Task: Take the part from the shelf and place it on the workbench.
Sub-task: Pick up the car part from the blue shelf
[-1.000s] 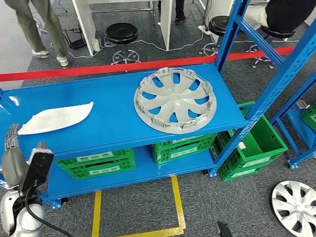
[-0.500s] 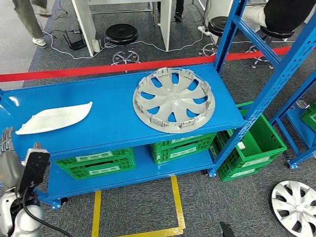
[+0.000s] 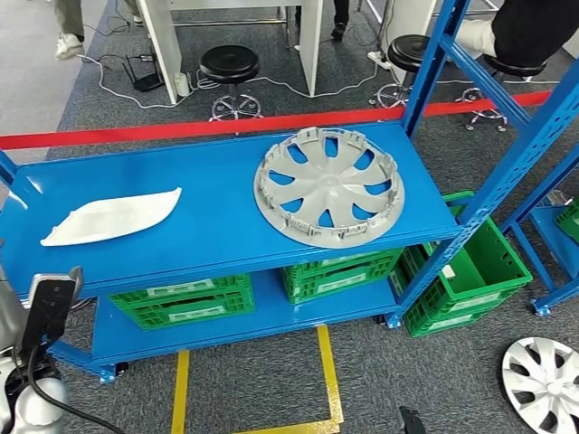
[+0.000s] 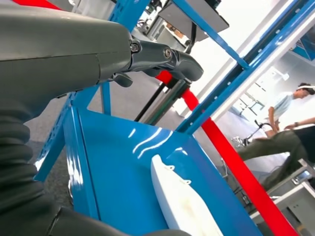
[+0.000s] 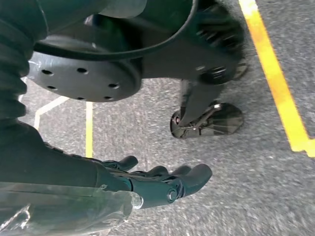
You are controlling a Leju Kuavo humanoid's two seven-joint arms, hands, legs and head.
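Observation:
A long white curved part (image 3: 112, 217) lies on the left of the blue shelf's top board (image 3: 212, 221); the left wrist view brings it close (image 4: 182, 201). A grey wheel cover (image 3: 329, 185) lies face down on the right of the same board. My left hand (image 4: 111, 54) hovers in front of the shelf's left end with its fingers stretched out and nothing in them, a short way from the white part. In the head view its wrist camera (image 3: 44, 307) sits at the lower left. My right hand (image 5: 156, 184) hangs over the grey floor, fingers apart and holding nothing.
Green crates (image 3: 181, 298) stand on the lower shelf, and another green crate (image 3: 478, 271) sits on the floor to the right. Blue uprights (image 3: 505, 154) frame the shelf's right end. A second wheel cover (image 3: 543, 384) lies on the floor. Red tape, stools and a person's legs are behind.
The camera has shifted a little, so the shelf sits slightly right and lower. My left hand has sunk toward the lower left edge of the head view. The person at the back left walked away.

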